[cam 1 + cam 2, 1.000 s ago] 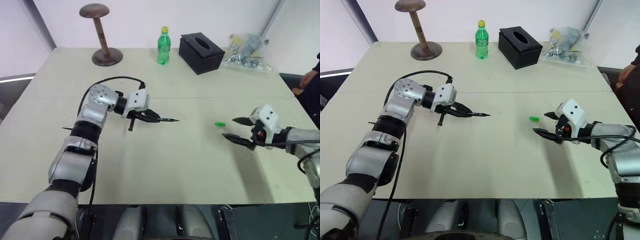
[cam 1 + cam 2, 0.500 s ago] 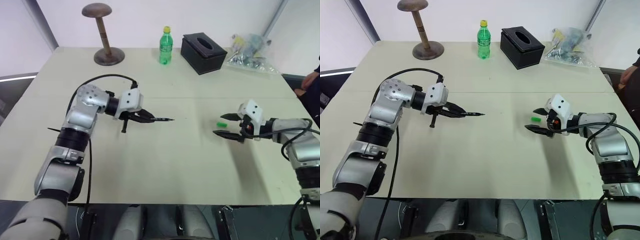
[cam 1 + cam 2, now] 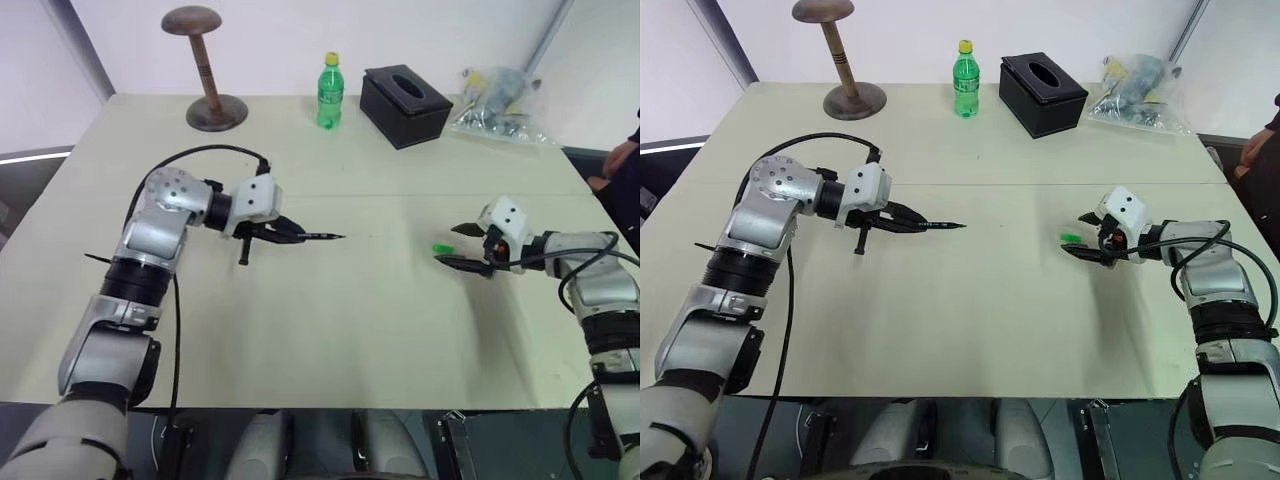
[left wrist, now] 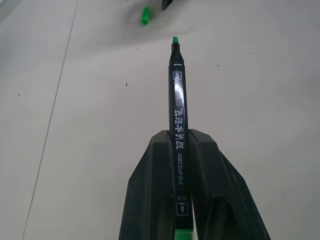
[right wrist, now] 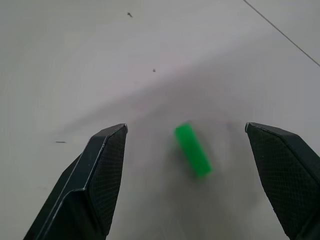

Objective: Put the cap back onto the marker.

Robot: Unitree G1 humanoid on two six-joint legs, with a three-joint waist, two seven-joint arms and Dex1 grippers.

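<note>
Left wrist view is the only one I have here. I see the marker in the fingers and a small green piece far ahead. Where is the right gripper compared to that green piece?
Observer: The right gripper is open, and the cap lies on the table between its two fingers, touching neither.
Operator: Is the cap standing up or lying down?
Observer: Lying on its side, slanted across the gap between the fingers.
Operator: Does my marker point toward it?
Observer: Yes. In the head views the left gripper holds the marker roughly level, its tip aimed across the table toward the cap, with a wide stretch of bare table between them.
</note>
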